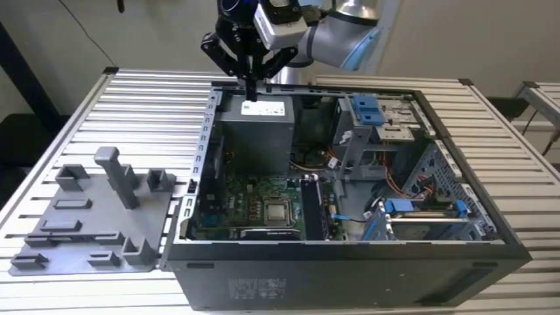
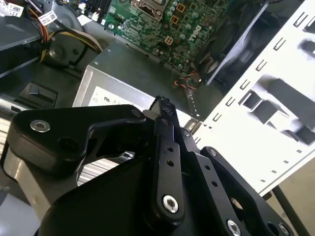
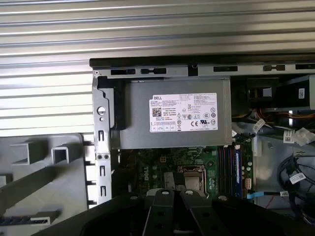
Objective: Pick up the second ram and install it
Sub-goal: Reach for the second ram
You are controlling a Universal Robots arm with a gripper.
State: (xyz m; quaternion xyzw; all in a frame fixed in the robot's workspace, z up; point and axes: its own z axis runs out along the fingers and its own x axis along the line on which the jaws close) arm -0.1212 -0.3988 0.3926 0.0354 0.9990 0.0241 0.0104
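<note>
The black tool [image 1: 251, 90] hovers clenched and empty above the grey metal power-supply box [image 3: 172, 120]. The thin dark second ram seems to lie still in its holder on the grey tray, so installation looks unfinished.

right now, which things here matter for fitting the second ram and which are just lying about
For the job: pincer, shut; memory slots; grey tray; dark strip on it, probably the second ram.
Just about: power supply; processor; blue drive brackets.
</note>
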